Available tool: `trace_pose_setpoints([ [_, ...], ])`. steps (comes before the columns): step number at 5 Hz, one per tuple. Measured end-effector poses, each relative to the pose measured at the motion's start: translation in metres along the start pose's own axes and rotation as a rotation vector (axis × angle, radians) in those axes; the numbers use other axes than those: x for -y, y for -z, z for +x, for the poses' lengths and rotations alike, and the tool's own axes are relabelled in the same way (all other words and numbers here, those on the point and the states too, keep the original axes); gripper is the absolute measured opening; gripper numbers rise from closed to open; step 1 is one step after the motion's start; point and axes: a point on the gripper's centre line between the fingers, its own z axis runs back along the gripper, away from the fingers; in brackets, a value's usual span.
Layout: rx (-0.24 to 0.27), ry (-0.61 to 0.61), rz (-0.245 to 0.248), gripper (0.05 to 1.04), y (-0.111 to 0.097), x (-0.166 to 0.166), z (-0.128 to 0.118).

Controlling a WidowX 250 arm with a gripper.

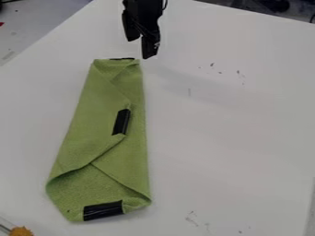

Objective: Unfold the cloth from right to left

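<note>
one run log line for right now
green cloth folded on white table | gripper open near cloth's far end | unfolding not done

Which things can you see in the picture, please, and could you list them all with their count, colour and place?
folded fabric cloth: 1, green, lengthwise on the table, left of centre
flat tape-like strips: 3, black, on the cloth at its near end, around its middle and at its far edge
smooth flat table: 1, white, under the cloth
small marks: several, dark, on the table's right half
rough-edged item: 1, orange-yellow, bottom left corner, beside a thin rod
small item: 1, red, left edge
unclear items: count uncertain, dark, beyond the table, top right
robot claw: 1, black, above the cloth's far end, fingertips apart
</note>
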Motion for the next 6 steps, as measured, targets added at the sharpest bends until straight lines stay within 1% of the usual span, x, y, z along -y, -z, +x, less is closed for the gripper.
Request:
trace_pose_setpoints([
  [1, -0.04, -0.007, -0.033, 1.0, 0.018, 0.008, -0.007],
  [2, -0.078, -0.088, -0.059, 1.0, 0.026, 0.019, -0.019],
  [3, -0.07, -0.203, -0.037, 1.0, 0.006, 0.031, -0.027],
  [4, -0.123, -0.38, -0.071, 0.999, -0.008, 0.062, -0.048],
  [5, -0.126, -0.483, -0.079, 0.999, -0.012, 0.083, -0.07],
  [6, -0.126, -0.515, -0.086, 1.0, -0.01, 0.091, -0.078],
])
